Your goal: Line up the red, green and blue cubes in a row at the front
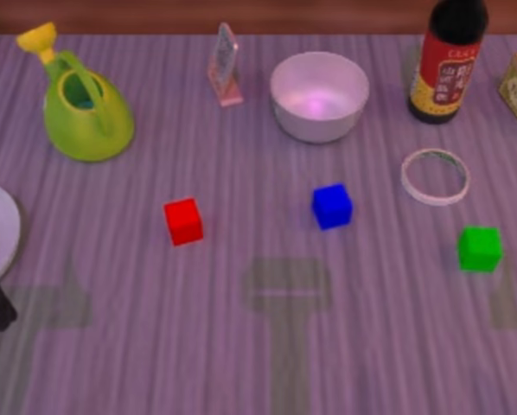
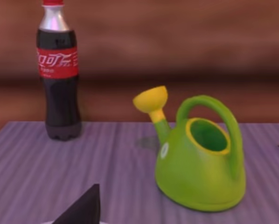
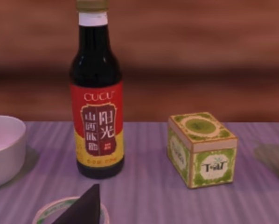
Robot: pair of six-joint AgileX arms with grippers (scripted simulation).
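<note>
Left pincer [image 2: 81, 207]: only a dark tip shows in its wrist view; spread or pressed together, I cannot tell.
Right pincer [image 3: 83, 207]: the same, cannot tell.
Red cube [image 1: 183, 221]: left of middle in the top view.
Blue cube [image 1: 332, 206]: middle, a bit right.
Green cube [image 1: 480, 248]: far right, lowest.
Nearer arm: left for red, right for green, I think.
Row: not lined up yet.
</note>
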